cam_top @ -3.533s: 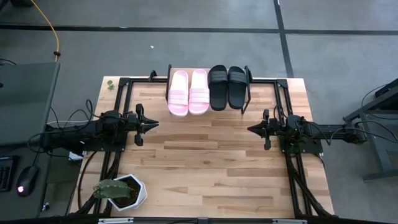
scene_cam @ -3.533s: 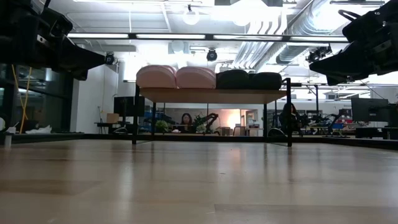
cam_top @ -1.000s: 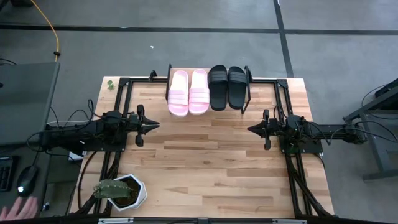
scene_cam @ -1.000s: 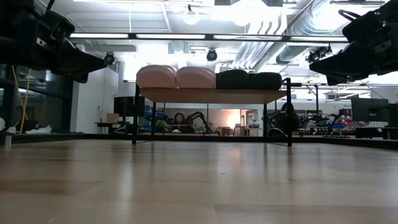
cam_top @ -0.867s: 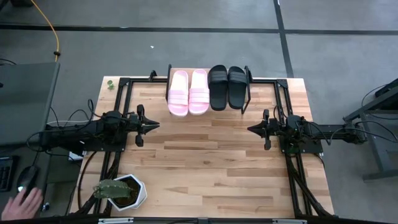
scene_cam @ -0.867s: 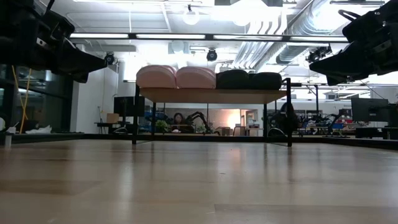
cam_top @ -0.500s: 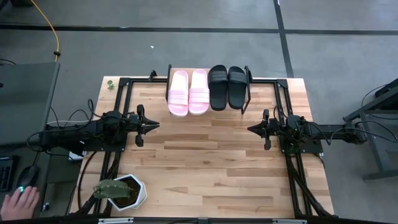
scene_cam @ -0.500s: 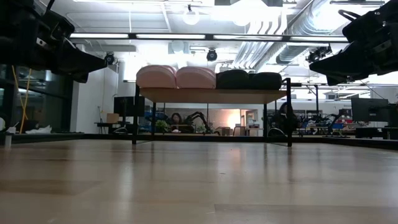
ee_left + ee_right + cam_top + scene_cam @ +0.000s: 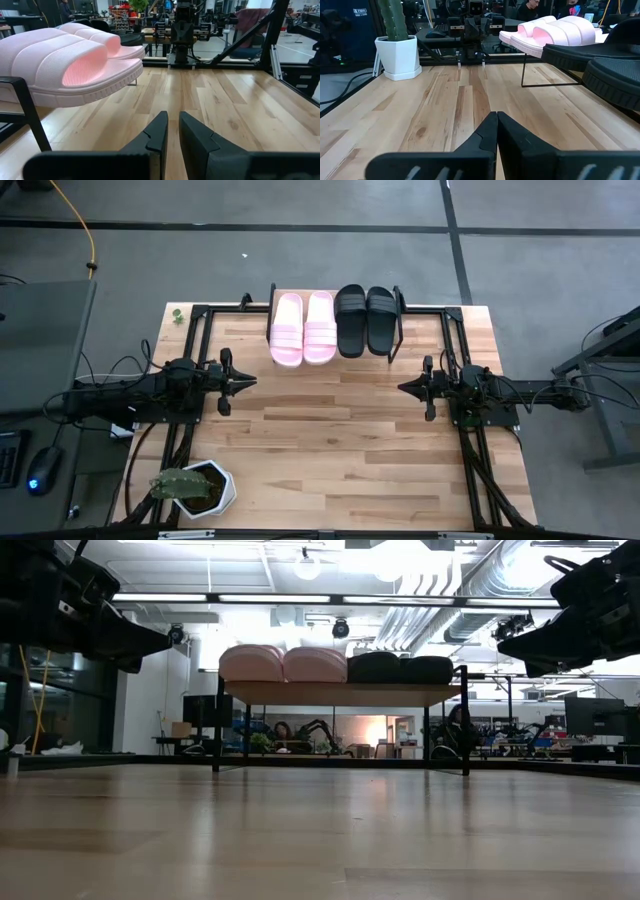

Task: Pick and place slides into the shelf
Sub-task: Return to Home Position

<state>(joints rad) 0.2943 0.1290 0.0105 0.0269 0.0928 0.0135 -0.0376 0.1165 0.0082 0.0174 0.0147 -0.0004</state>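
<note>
Two pale pink slides (image 9: 303,328) and two black slides (image 9: 367,320) lie side by side, soles down, on the shelf's light wooden top board (image 9: 340,693) at the table's far edge. The shelf stands on thin black legs (image 9: 216,730). My left gripper (image 9: 250,380) hovers level over the table's left side. It points toward the right, with only a narrow gap between its fingertips (image 9: 173,125) and nothing in it. My right gripper (image 9: 402,388) hovers level over the right side, pointing left, shut and empty (image 9: 496,120).
A cactus in a white pot (image 9: 195,485) stands at the table's near left corner. Black metal frames (image 9: 190,330) run along both sides of the table under the arms. Bare wooden tabletop (image 9: 330,440) lies between the grippers. A computer mouse (image 9: 40,478) sits left of the table.
A person's hand that reached to the mouse left of the table has drawn back out of view. Both arms and the slides have kept still.
</note>
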